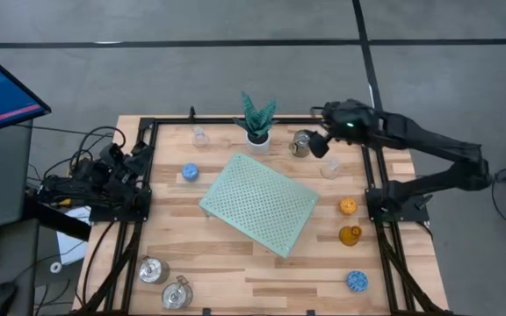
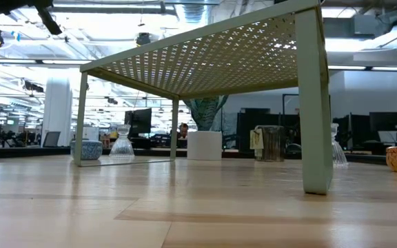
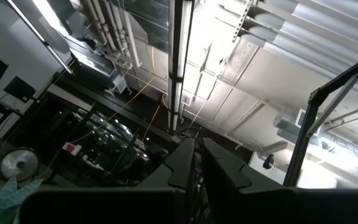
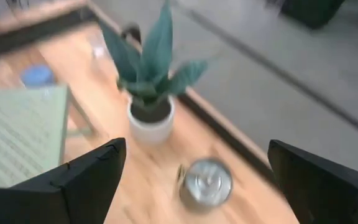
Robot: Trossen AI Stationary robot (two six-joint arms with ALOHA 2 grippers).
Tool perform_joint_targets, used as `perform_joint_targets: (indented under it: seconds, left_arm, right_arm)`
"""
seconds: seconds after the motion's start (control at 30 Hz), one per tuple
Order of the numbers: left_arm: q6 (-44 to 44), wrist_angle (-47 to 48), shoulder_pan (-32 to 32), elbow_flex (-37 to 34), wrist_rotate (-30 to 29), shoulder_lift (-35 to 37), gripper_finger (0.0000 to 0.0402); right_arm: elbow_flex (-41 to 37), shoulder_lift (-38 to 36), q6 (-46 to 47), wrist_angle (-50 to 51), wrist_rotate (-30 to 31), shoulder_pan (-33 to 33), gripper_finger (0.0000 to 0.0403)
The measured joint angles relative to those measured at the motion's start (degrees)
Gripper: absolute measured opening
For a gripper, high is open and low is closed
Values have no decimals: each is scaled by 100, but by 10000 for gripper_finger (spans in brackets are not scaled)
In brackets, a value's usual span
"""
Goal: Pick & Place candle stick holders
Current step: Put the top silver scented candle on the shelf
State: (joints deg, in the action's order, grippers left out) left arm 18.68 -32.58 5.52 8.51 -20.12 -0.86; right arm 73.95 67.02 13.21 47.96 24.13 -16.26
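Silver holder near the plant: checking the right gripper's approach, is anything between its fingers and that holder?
No. The right wrist view shows the open right gripper above the silver holder, nothing between.

Wooden surface [image 1: 235, 263] from above, holders spread around a tilted stand

A pale green perforated stand sits skewed at the middle, with a green-leaved plant in a white pot [image 1: 257, 123] at the far edge. The right pincer [image 1: 320, 146] hangs with fingers apart just beside a silver holder [image 1: 301, 142], near the plant. Down the right side sit a clear holder [image 1: 331, 168], an orange holder [image 1: 348, 206], an amber holder [image 1: 350, 235] and a blue bumpy holder [image 1: 356, 281]. Another blue holder [image 1: 190, 172] and a clear one [image 1: 200, 136] sit left of the stand; two silver holders [image 1: 165, 281] stand at the near left corner. The left arm [image 1: 104, 180] is folded at the left edge.
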Motion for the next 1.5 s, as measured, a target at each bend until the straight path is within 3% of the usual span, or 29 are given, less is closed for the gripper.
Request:
perform_joint_targets:
  seconds: [0.17,0.43,0.63,1.5]
  left_arm:
    - [0,-2,-1,0,0,0,30]
    - [0,-2,0,0,0,0,30]
    - [0,-2,0,0,0,0,30]
    - [2,-2,0,0,2,0,30]
  right_arm:
    - [362,563,468,833,-137,-491,383]
    - [453,1514,1079,1240,-1999,-1276,383]
    - [453,1973,950,1226,-2894,-1684,383]
    - [455,1850,-17,815,-2876,-2223,400]
